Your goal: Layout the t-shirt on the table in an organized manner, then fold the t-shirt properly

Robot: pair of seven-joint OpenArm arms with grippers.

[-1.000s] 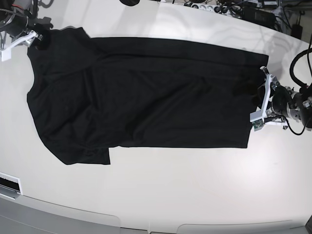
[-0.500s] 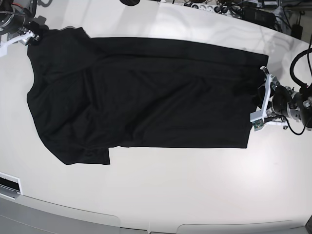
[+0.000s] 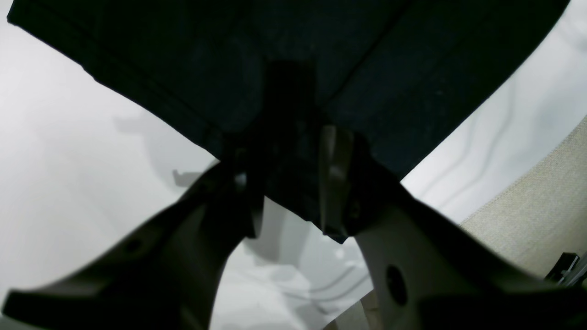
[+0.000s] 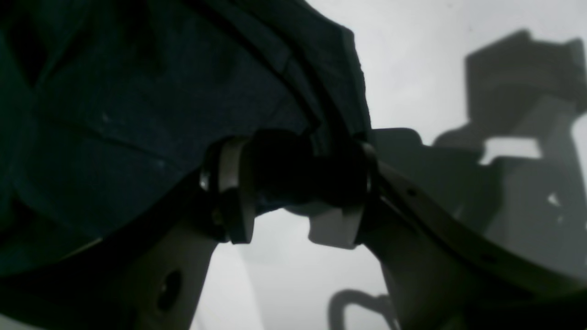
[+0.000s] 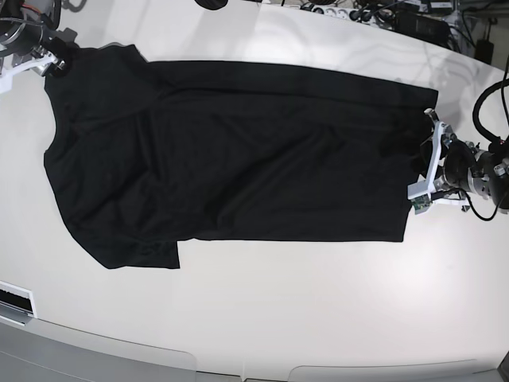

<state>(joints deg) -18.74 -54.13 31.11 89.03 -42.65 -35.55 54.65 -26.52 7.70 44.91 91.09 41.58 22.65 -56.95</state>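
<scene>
Layout step: my left gripper (image 5: 424,163) and right gripper (image 5: 54,62) are part open at the t-shirt (image 5: 231,151) edges; next, tension evenly.

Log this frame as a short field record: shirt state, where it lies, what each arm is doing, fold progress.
shirt: t-shirt spread nearly flat, some wrinkles
surface: table
left gripper: jaws around the shirt edge, at the base view's right end
right gripper: jaws around bunched fabric at the upper left corner
fold: not yet begun
</scene>
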